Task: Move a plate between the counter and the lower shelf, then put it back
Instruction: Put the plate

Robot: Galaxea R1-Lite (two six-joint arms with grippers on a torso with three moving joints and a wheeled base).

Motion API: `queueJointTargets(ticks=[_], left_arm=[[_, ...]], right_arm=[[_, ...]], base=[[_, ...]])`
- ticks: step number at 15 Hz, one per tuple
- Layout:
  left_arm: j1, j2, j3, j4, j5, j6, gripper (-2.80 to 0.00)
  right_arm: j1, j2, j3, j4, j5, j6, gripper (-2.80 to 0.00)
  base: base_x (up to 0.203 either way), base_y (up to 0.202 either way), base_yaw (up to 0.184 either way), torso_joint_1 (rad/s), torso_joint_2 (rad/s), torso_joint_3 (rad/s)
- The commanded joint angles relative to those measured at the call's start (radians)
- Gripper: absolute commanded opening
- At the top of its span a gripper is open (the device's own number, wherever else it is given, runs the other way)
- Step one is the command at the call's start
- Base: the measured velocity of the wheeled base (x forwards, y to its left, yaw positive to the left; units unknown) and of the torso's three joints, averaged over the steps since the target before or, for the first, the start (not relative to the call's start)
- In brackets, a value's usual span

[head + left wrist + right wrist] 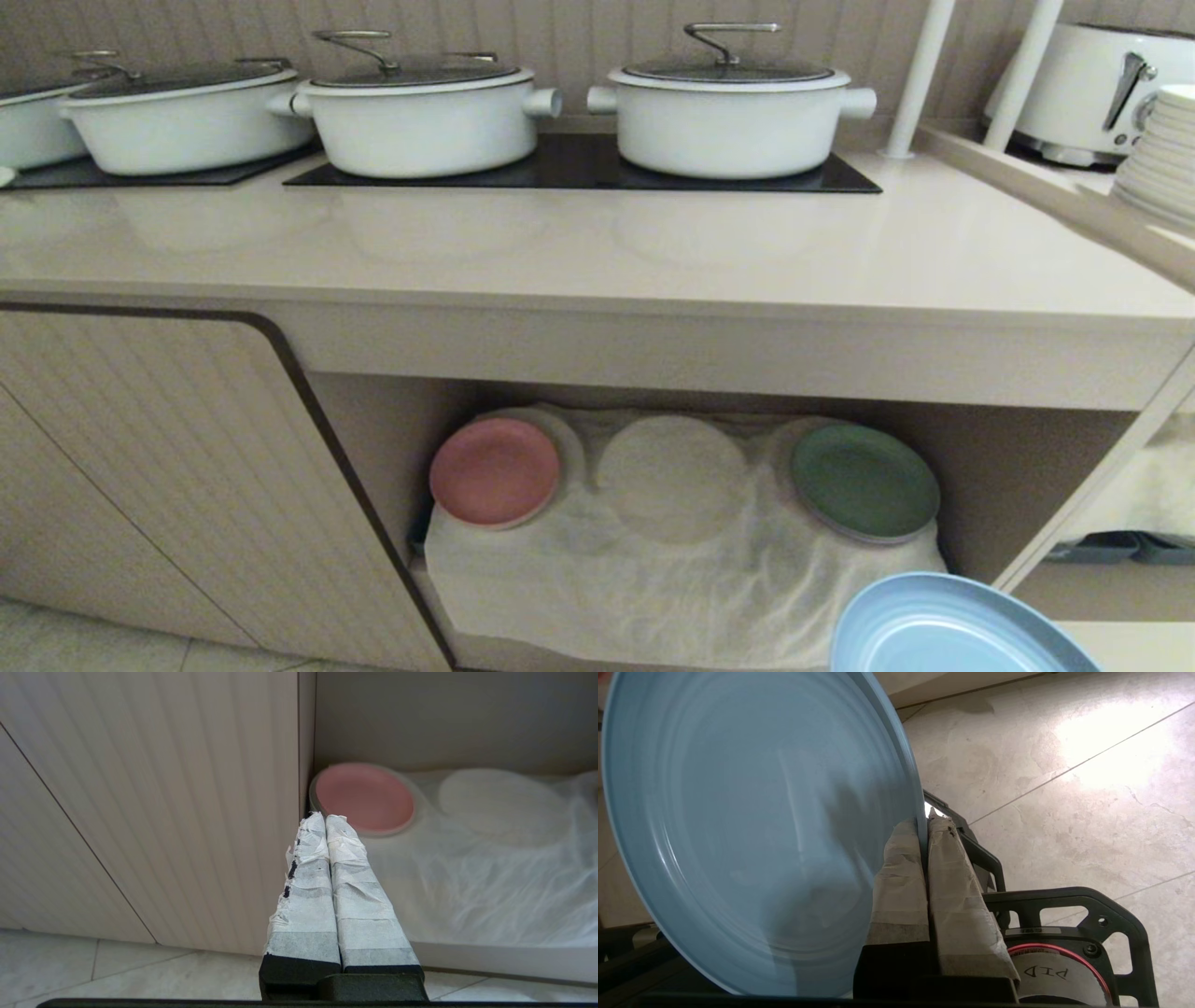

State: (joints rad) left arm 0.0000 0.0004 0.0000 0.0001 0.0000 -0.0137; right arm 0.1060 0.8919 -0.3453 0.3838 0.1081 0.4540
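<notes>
Your right gripper [924,835] is pinched on the rim of the light-blue plate [943,625], holding it tilted on edge, low, in front of the lower shelf [672,579] near its right front corner and well below the worktop [597,252]. On the shelf's white cloth [653,588] the pink plate [493,469] sits left and the green plate [864,481] right, with the middle hump bare. Your left gripper [325,821] hangs with its taped fingers pressed together before the shelf's left edge, beside the ribbed cabinet door [163,788].
</notes>
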Motion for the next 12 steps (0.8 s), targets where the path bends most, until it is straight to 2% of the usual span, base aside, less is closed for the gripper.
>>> queueJointTargets(ticks=[1, 12], left_arm=[[0.0, 0.0, 0.0, 0.0, 0.0, 0.0, -2.8], [0.0, 0.0, 0.0, 0.0, 0.0, 0.0, -2.8]], right_arm=[[0.007, 0.002, 0.002, 0.004, 0.001, 0.003, -2.8], [0.015, 0.008, 0.004, 0.0, 0.002, 0.006, -2.8]], base=[[0.0, 0.0, 0.0, 0.193, -0.48, -0.286], [0.0, 0.0, 0.0, 0.227, -0.51, -0.284]])
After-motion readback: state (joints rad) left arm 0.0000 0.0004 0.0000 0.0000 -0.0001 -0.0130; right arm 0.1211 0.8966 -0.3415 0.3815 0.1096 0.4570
